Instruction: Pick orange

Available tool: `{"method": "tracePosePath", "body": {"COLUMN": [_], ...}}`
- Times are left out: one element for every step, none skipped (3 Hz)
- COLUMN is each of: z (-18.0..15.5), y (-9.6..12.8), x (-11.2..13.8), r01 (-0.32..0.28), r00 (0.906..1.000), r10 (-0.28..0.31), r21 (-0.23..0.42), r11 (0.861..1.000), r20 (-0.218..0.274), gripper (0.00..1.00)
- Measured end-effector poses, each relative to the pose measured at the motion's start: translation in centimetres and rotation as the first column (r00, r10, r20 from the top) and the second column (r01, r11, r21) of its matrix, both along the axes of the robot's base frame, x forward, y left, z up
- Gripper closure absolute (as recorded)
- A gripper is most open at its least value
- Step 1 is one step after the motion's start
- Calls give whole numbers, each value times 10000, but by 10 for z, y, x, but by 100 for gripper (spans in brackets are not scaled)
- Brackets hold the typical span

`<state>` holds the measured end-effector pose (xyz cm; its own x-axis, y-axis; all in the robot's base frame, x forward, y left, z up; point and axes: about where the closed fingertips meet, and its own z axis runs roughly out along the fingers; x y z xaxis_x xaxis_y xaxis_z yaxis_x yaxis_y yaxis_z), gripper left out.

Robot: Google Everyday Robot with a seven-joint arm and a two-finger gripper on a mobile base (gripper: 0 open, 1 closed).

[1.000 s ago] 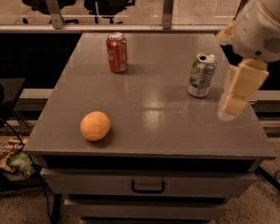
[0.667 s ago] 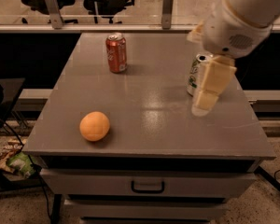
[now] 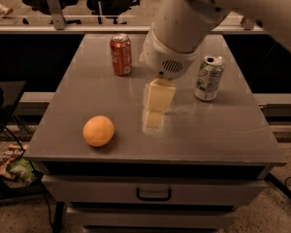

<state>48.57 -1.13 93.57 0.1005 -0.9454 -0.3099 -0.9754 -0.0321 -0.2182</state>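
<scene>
Your round, smooth, plain orange fruit (image 3: 98,130) sits front-left on the grey tabletop (image 3: 223,130). Behind it stands a red soda can (image 3: 121,55) (upright). The pale yellow gripper (image 3: 154,116) hangs mid-table, apart from the fruit; released or clenched, you cannot tell. A green-and-white can (image 3: 208,78) stands rightmost.

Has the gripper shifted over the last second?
Yes. The gripper has swung left, from right of the green-white can to its left, closer to the orange.
</scene>
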Motion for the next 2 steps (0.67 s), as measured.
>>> {"method": "tracePosePath", "body": {"z": [-34, -60], "y": [37, 64], "x": [-7, -15], "r01": [-408, -725], "r00": [9983, 9950], "r10": [407, 721], "r21": [-8, -35], "r11": [9992, 9974], "r20": [-413, -688], "gripper": [0, 0]}}
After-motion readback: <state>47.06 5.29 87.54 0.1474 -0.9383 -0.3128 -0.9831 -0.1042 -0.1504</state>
